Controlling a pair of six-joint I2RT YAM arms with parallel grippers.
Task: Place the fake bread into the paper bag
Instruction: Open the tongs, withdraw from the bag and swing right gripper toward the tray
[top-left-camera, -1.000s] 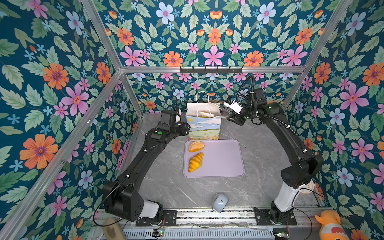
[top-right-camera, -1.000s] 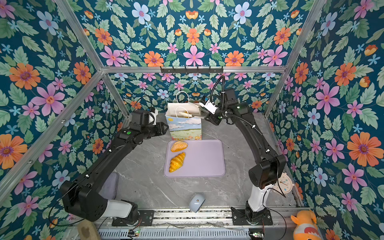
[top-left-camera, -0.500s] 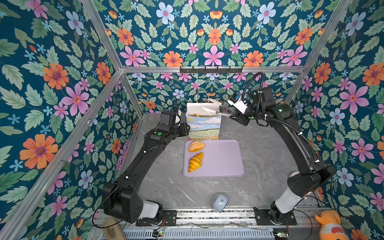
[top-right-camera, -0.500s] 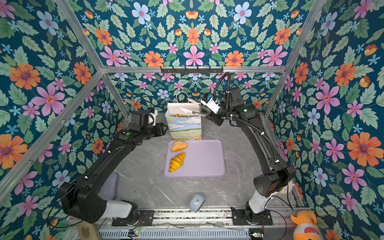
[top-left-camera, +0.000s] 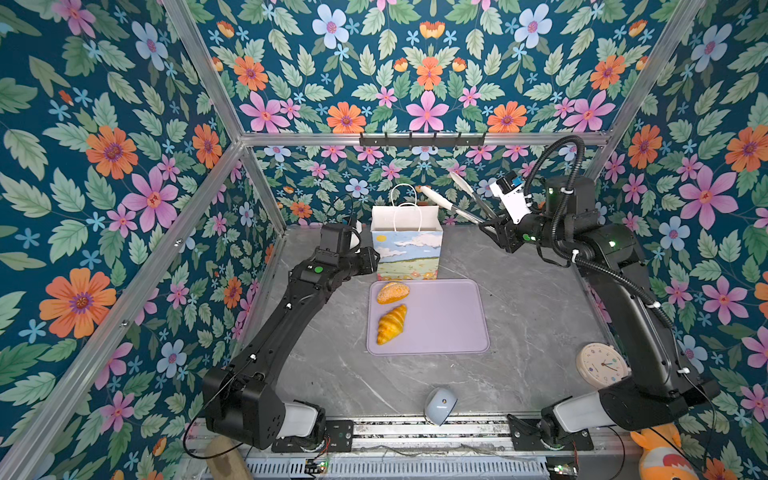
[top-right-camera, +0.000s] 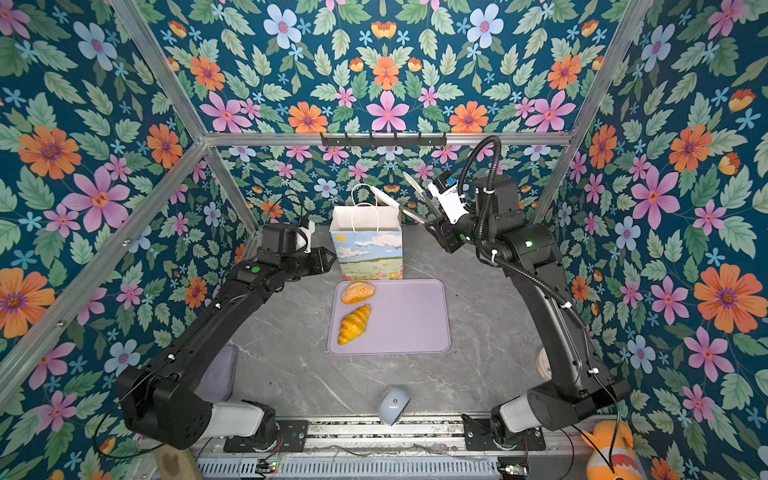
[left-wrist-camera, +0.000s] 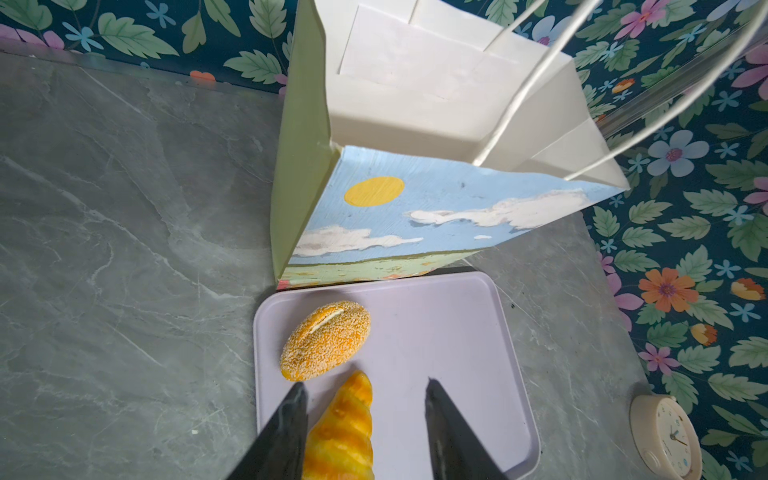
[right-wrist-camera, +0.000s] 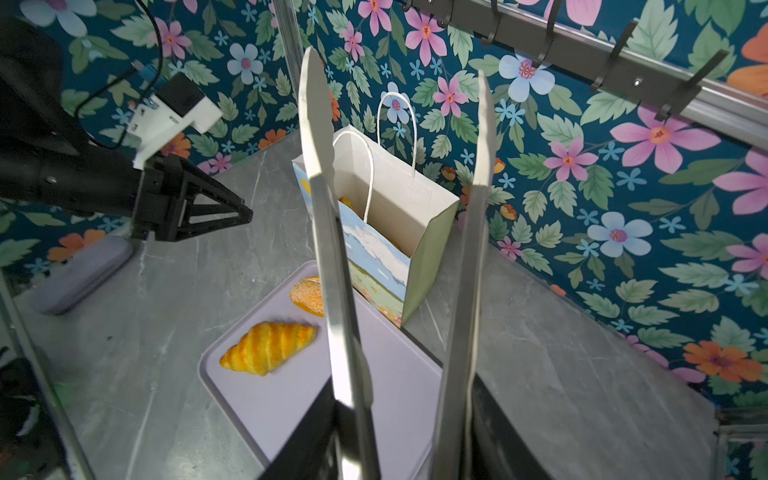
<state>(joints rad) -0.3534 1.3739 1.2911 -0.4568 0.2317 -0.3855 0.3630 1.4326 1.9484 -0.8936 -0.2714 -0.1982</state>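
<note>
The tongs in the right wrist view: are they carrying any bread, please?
No, the tongs are spread open with nothing between their two blades.

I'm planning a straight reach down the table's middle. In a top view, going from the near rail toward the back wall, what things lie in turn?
computer mouse → croissant → seeded bun → paper bag

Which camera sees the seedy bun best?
The left wrist view: the seeded bun is close and whole, seeds clear. In both top views it looks small. In the right wrist view the tongs hide part of it.
</note>
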